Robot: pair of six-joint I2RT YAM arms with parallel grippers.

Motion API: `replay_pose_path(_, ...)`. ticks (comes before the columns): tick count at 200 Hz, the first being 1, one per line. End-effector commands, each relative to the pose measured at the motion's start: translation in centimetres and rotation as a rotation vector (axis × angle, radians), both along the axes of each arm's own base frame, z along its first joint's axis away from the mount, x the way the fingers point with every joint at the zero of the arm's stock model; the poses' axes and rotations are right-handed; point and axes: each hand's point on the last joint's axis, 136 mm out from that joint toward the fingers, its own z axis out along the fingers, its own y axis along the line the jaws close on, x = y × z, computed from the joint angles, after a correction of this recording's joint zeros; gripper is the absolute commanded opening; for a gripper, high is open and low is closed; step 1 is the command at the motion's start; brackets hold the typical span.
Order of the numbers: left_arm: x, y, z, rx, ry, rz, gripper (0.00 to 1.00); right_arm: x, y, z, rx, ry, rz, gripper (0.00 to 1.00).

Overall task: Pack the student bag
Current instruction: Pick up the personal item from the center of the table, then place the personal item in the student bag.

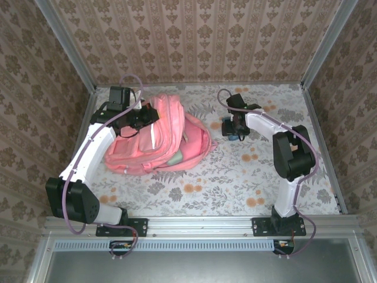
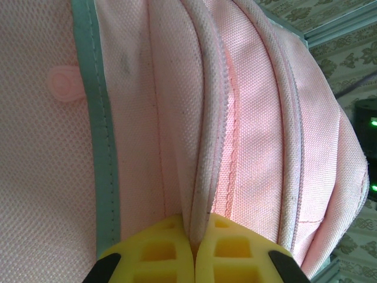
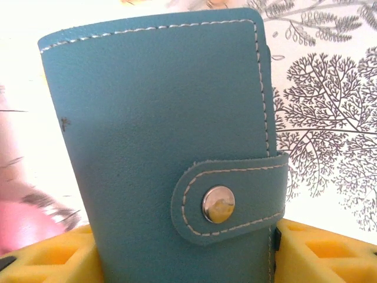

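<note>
Left end effector (image 2: 195, 239) is pinching a raised, piped seam of the student bag (image 1: 159, 141), its yellow pads (image 2: 159, 250) pressed fully together on the fold. It seems to be holding the bag steady or pulling a pocket edge up. The student bag is lying flat on the left-centre of the worktop (image 1: 235, 183), toward the far side.

To its right, near but apart from it, the right end effector (image 3: 188, 254) is bracketing an upright blue wallet (image 3: 165, 118), snapped shut, with a pad meeting each side. It appears to be taking hold, jaws standing fairly wide.

Judging by this, the step in hand is picking up the wallet. Next, it is going to need a firm grip, a lift, and a carry leftward to whichever opening the left arm is offering.
</note>
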Motion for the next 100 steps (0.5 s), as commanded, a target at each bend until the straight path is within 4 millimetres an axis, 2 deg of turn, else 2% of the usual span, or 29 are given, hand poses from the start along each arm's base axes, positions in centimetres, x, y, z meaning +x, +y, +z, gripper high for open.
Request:
replay_pose_path(1,0.1,-0.4,1.9,-0.026,-0.075,-0.036,0.00,-1.4,2.8,4.0,0.087,-0.049,0.022,0.63)
replay_pose_path(21,0.1,-0.5,1.9,-0.030,-0.077,-0.037,0.00,-2.2,5.5,5.8,0.160,-0.068,0.042,0.62)
replay_pose_path(46,0.2,-0.5,2.0,-0.032,-0.079,-0.036,0.00,-3.3,9.5,6.6,0.240,-0.076,0.068,0.62)
replay_pose_path(79,0.0,-0.6,2.0,-0.035,-0.075,-0.038,0.00,-4.9,15.0,6.0,0.330,-0.044,0.112,0.64)
replay_pose_path(100,-0.1,-0.6,2.0,-0.036,-0.075,-0.037,0.00,-5.4,17.2,4.8,0.318,-0.016,0.140,0.66)
